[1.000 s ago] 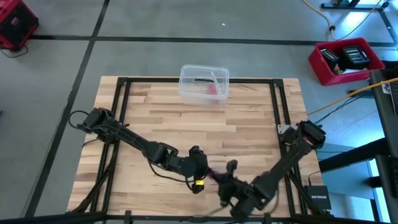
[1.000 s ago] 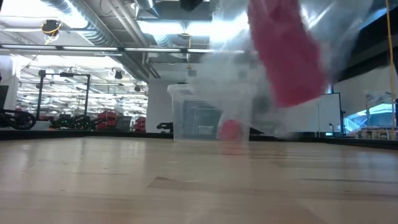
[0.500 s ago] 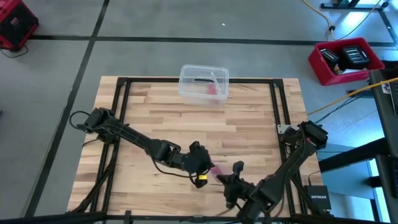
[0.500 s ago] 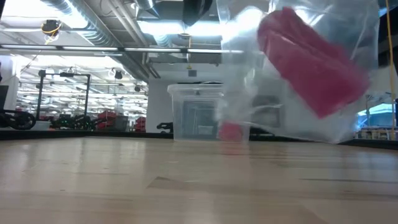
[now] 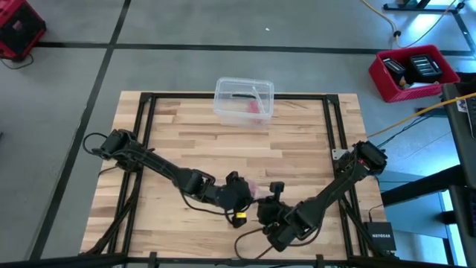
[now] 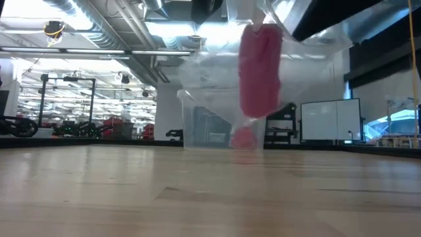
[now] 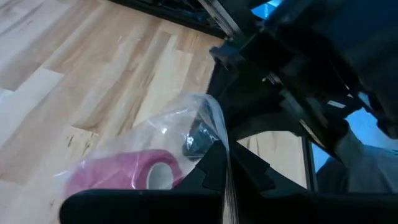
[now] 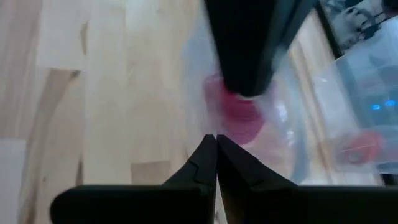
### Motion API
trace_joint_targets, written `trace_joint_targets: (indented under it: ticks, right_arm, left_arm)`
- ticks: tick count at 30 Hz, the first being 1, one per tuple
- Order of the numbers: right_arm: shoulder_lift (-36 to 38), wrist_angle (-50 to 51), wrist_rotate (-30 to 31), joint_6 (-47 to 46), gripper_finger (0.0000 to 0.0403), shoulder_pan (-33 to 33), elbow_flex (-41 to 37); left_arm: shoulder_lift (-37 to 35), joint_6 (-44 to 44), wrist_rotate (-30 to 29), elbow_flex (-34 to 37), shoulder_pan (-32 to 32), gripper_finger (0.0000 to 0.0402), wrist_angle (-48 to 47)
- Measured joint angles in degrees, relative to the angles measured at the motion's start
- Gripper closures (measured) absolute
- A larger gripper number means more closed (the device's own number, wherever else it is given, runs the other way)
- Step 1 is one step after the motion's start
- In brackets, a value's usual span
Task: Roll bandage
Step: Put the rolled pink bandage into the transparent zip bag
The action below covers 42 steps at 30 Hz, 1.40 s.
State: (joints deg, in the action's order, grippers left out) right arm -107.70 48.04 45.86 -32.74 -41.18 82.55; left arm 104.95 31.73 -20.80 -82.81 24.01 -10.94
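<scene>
Since a moment ago your bagged bandage (image 6: 260,69) swung upright; left gripper (image 7: 222,163) and right gripper (image 8: 216,144) both pinch its clear wrapper (image 7: 166,127), so unwrapping and rolling remain

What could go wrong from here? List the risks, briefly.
1. The left gripper and right gripper pinch only the thin clear wrapper, not the bandage inside. The film could slip or tear.
2. The bandage hangs above the table near its front edge. If dropped, it might roll off.
3. The grippers sit very close together, so pulling could make them collide.
</scene>
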Motion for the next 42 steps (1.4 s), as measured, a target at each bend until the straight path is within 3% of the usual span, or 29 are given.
trace_joint_targets:
  ticks: [7, 14, 19, 24, 30, 42]
  right_arm:
    - [0.2, 2.9, 0.6, 1.5, 0.0388, -3.2, 5.2]
    - [0.2, 4.6, -1.2, -0.2, 0.0388, -1.8, 2.3]
    - [0.1, -2.4, -2.5, 1.7, 0.0388, 0.8, -2.2]
    - [0.1, -8.4, 4.4, 5.9, 0.0388, 1.5, -3.9]
    - [-0.7, -19.8, -2.4, 15.4, 0.0388, 1.9, -3.9]
    - [-7.0, -28.9, -0.4, 18.5, 0.0389, 4.8, -3.9]
  left_arm:
    - [0.0, -0.1, 0.1, 0.0, 0.0, 0.0398, 0.0]
    - [0.0, -0.2, 0.0, 0.0, 0.0, 0.0398, 1.1]
    - [0.0, -0.2, 0.0, 0.0, 0.0, 0.0398, 1.5]
    - [0.0, -0.2, 0.0, 0.0, 0.0, 0.0398, 1.4]
    - [0.0, -0.2, 0.1, 0.0, -0.1, 0.0398, 1.2]
    - [0.0, 0.7, 0.0, 0.2, -0.1, 0.0398, 0.5]
